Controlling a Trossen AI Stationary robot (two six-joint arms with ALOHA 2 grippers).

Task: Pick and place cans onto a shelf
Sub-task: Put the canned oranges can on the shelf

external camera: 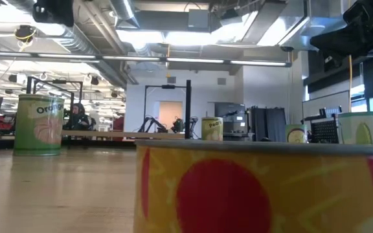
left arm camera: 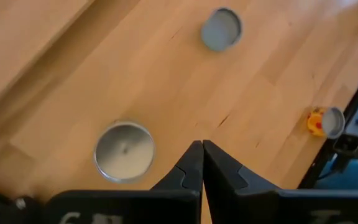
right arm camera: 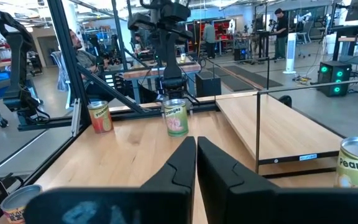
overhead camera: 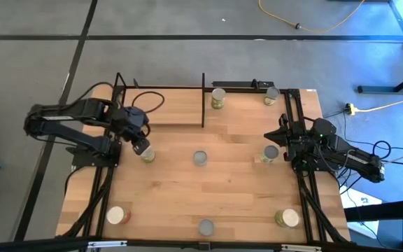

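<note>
Several cans stand upright on the wooden table. My left gripper is shut and slants down over the table's left part, just beside a silver-topped can that it does not touch. A grey-topped can stands at the table's middle. My right gripper is shut and level at the right side, next to another can. The shelf, black posts around a light board, stands along the far edge. Two cans stand near it.
Three more cans stand near the front edge. In the low view one can fills the foreground. Black frame rails run along both table sides. People show in the room beyond the table.
</note>
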